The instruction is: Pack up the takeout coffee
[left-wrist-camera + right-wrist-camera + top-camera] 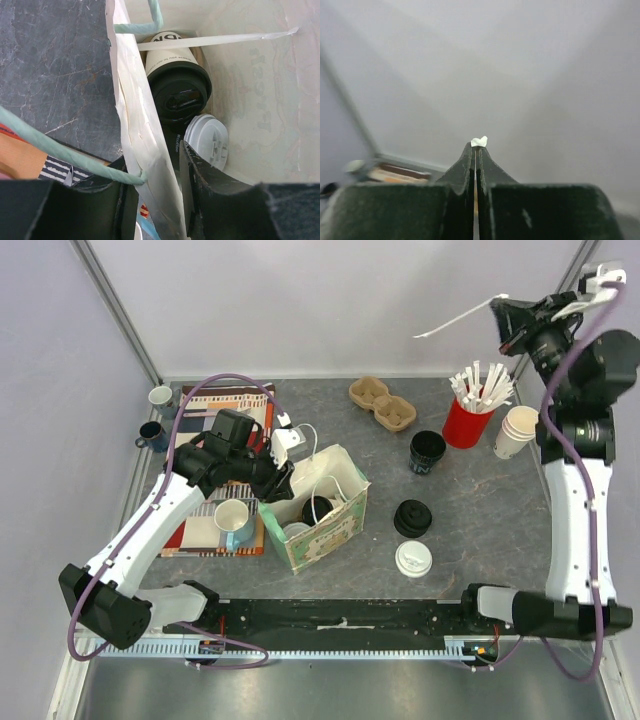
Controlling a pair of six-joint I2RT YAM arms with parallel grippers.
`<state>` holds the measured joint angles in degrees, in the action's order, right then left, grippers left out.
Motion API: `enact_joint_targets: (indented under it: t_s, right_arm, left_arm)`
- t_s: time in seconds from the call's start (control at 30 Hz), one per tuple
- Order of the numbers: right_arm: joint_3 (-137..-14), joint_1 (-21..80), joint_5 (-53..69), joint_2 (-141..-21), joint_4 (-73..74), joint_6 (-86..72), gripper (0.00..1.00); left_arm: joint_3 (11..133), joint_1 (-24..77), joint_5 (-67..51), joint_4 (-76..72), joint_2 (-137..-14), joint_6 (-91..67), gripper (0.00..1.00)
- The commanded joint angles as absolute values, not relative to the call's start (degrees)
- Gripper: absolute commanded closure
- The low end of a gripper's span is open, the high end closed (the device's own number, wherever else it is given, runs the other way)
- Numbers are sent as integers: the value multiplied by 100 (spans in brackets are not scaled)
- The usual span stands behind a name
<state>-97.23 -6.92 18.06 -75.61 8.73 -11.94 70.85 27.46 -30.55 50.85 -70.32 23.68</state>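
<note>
A paper bag [335, 530] stands open at the table's middle. Inside it is a takeout coffee with a white sip lid [210, 142] [296, 532], beside a pale cup with a black lid [177, 92]. A white paper-wrapped straw [220, 39] lies across the black-lidded cup. My left gripper [278, 478] [155, 165] is shut on the bag's left wall [140, 130], one finger inside and one outside. High at the back right, my right gripper [498, 306] [477, 146] is shut on another white wrapped straw [455, 320], whose end [479, 141] shows at the fingertips.
Right of the bag lie a white lid [413, 558], a loose black lid [412, 518] and a lidless black cup [427, 452]. Behind are a red cup of straws [468, 420], stacked paper cups [515, 430] and a cardboard carrier [382, 403]. Mugs [232, 520] stand on the left.
</note>
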Motion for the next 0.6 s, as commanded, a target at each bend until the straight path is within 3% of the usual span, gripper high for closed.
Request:
enact_joint_targets:
  t_s: [0.0, 0.2, 0.57]
  right_arm:
    - [-9045, -125, 4497, -7146, -983, -2838, 100]
    - [-8412, 1563, 5923, -6830, -343, -1857, 100]
    - [-8174, 3048, 5020, -7083, 1090, -791, 100]
  left_arm:
    - [7242, 2742, -2953, 5098, -6908, 2584, 58]
    - [7242, 2742, -2883, 5115, -6864, 2593, 58]
    - [7198, 2742, -2865, 5124, -6829, 2654, 58]
